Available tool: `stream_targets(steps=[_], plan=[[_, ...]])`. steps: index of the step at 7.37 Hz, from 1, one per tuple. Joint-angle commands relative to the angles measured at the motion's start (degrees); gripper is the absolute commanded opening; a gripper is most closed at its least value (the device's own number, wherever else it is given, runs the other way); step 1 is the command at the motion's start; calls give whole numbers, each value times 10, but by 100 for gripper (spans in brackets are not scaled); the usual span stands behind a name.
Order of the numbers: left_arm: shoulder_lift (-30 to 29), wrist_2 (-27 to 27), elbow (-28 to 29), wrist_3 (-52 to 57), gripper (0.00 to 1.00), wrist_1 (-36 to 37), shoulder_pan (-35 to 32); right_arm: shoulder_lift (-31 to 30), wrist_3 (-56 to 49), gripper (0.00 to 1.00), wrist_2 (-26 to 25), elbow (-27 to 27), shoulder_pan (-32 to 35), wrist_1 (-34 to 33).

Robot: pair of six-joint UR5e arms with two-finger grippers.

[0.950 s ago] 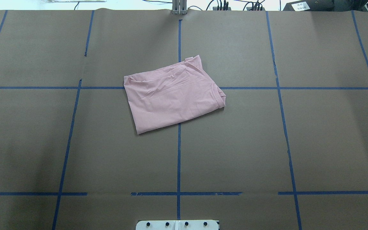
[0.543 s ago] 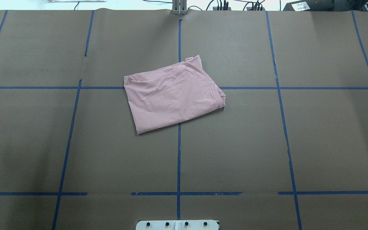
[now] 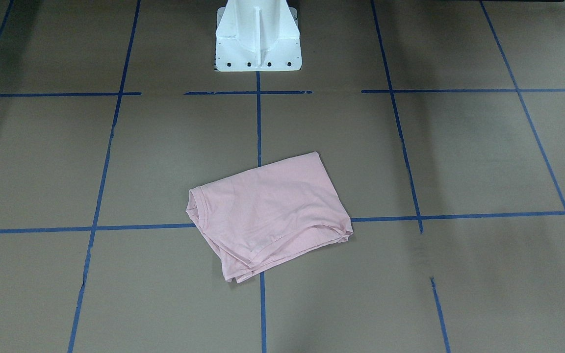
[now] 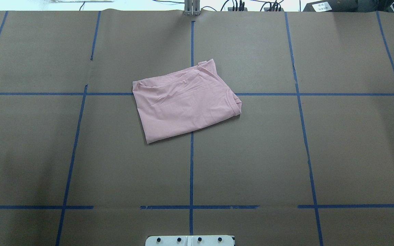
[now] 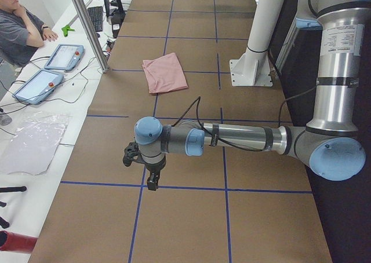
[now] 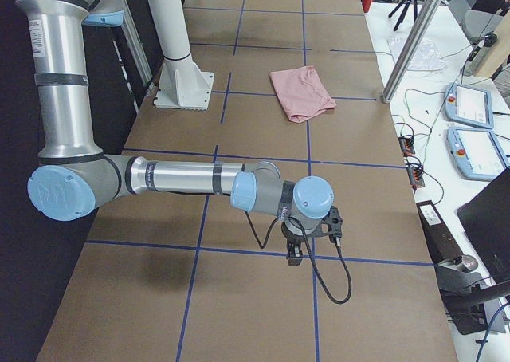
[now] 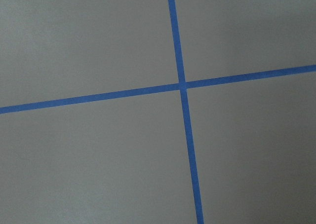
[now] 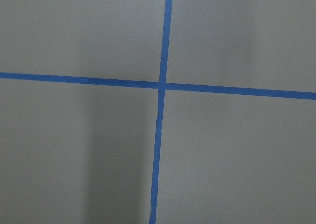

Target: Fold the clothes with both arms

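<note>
Shirt: the pink T-shirt [image 4: 186,104] lies folded into a rough, slightly skewed rectangle, flat on the counter [image 4: 251,164].
Shirt's place: about midway between the counter's two ends, on the half away from my base, over the spot where the centre tape line [image 4: 191,171] meets a cross line.
Collar: the ribbed collar [image 4: 234,101] shows at the fold's corner toward my right end of the counter. In the front-facing view it sits at the shirt's [image 3: 268,215] left corner.
Print: none shows on the upward face.
Left end effector: my left end effector [image 5: 152,185] hangs high over the counter near its left end, pointing down, well apart from the shirt [image 5: 164,73]. I cannot tell if it is wide or narrow.
Left wrist view: only brown paper and a tape crossing [image 7: 181,86].
Right end effector: my right end effector [image 6: 295,256] hangs high near the counter's right end, pointing down, well apart from the shirt [image 6: 301,92]. I cannot tell its opening either.
Right wrist view: brown paper and a tape crossing [image 8: 162,84].
Pedestal: the white pedestal [image 3: 257,34] stands at the counter's near edge, on the centre line.
Beyond the far edge: a seated person [image 5: 20,25] beside two tablets [image 5: 64,57].
</note>
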Motion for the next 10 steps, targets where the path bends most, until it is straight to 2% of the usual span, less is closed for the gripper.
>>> stream_targets(steps=[1,7,10], plan=[[1,-1,0,-2,100,-1,0,-8,41,100,-2,-3,0,44],[1,-6,2,-6,100,0,1,-8,41,100,-2,-3,0,44],[0,-7,-1,-56,100,-2,1,-9,42,100,-2,-3,0,44]])
